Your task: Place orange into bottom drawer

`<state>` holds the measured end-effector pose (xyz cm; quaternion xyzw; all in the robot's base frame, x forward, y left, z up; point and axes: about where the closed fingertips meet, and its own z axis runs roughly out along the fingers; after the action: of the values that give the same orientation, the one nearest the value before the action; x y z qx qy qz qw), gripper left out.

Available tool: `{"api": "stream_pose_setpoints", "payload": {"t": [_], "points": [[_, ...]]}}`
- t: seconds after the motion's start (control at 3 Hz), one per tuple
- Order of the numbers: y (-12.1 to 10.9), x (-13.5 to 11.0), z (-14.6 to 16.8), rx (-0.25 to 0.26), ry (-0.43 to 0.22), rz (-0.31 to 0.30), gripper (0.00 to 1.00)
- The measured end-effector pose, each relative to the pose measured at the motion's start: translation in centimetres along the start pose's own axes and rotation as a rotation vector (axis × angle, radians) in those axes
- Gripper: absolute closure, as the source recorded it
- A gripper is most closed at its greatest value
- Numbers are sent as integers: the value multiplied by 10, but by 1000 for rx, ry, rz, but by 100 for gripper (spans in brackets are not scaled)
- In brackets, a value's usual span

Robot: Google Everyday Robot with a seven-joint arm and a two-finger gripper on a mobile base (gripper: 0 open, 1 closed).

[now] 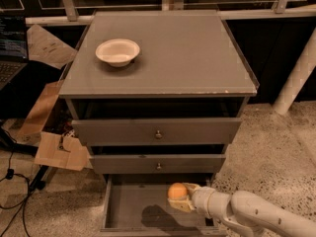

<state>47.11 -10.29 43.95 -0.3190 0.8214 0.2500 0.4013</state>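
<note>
The orange (177,191) is small and round, held in my gripper (180,197) above the floor of the bottom drawer (133,209). That drawer is pulled out, a shallow grey tray with low side walls. My gripper is shut on the orange and reaches in from the lower right on a white arm (247,214). A dark shadow lies on the drawer floor to the left of the orange.
Two upper grey drawers with small round knobs (158,134) sit above. A white bowl (117,51) stands on the cabinet top. Cardboard pieces (61,151) and cables lie on the floor to the left. A white post (296,78) stands at right.
</note>
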Motion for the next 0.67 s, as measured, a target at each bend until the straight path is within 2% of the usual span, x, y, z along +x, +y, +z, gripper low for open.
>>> {"api": "stream_pose_setpoints", "payload": {"t": [0.67], "points": [[-45,39,54,-67,-42,42,100]]}}
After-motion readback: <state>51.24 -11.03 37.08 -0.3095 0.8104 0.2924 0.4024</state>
